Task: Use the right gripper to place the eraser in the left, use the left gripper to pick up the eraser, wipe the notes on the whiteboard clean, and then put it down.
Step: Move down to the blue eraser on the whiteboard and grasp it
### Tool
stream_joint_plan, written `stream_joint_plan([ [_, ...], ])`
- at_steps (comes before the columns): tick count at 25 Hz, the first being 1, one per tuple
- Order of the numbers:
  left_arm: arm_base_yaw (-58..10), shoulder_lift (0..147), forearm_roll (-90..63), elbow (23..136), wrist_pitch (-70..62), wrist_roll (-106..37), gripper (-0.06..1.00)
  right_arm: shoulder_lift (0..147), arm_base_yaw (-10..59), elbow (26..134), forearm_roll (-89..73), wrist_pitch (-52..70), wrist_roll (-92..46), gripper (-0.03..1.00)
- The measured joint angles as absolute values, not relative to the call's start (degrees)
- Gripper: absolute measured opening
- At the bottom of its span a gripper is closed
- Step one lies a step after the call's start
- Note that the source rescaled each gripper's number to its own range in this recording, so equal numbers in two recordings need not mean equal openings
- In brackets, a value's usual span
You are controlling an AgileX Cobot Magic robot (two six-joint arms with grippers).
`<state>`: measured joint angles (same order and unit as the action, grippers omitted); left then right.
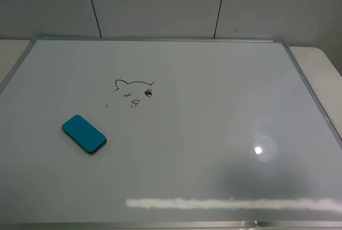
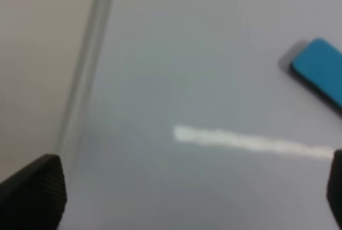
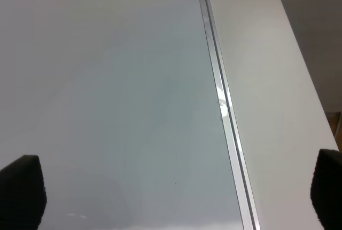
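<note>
The teal eraser (image 1: 84, 133) lies flat on the left part of the whiteboard (image 1: 214, 133), below and left of the notes (image 1: 135, 92), a small black cat-face doodle with stray dots. No arm shows in the exterior high view. In the left wrist view the eraser (image 2: 319, 70) lies some way ahead of my left gripper (image 2: 195, 192), whose black fingertips (image 2: 37, 190) stand wide apart with nothing between them. In the right wrist view my right gripper (image 3: 173, 195) is open and empty over the board's right frame (image 3: 219, 96).
The whiteboard's silver frame (image 1: 312, 93) rests on a white table (image 1: 326, 67). A grey panelled wall (image 1: 160, 2) stands behind. Light glare streaks the board's front edge (image 1: 230, 204). The left frame edge (image 2: 88, 64) runs past my left gripper.
</note>
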<state>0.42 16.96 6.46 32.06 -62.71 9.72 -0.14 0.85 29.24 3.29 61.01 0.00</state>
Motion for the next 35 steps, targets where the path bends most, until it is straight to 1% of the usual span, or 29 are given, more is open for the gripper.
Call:
stream_joint_plan([
  [7, 0.42, 39.29, 4.86, 39.56, -65.69, 17.74, 0.98, -0.14, 0.85, 29.24, 3.29, 61.01, 0.00, 1.00],
  [13, 0.42, 51.26, 1.28, 39.96, -56.69, 26.61, 0.98, -0.14, 0.85, 29.24, 3.29, 61.01, 0.00, 1.00],
  [20, -0.21, 60.74, -6.83, 39.99, -47.45, 27.42, 0.98, -0.14, 0.85, 29.24, 3.29, 61.01, 0.00, 1.00],
  [23, -4.26, 64.50, -6.63, 39.99, -44.65, 30.15, 0.98, -0.14, 0.85, 29.24, 3.29, 61.01, 0.00, 1.00],
  [26, -10.28, 68.52, -1.66, 40.15, -41.96, 39.43, 0.98, -0.14, 0.85, 29.24, 3.29, 61.01, 0.00, 1.00],
  [32, -21.93, 76.54, 16.68, 40.15, -41.34, 67.94, 0.98, -0.14, 0.85, 29.24, 3.29, 61.01, 0.00, 1.00],
  [35, -26.10, 79.88, 22.83, 40.17, -41.14, 77.77, 0.98, -0.14, 0.85, 29.24, 3.29, 61.01, 0.00, 1.00],
])
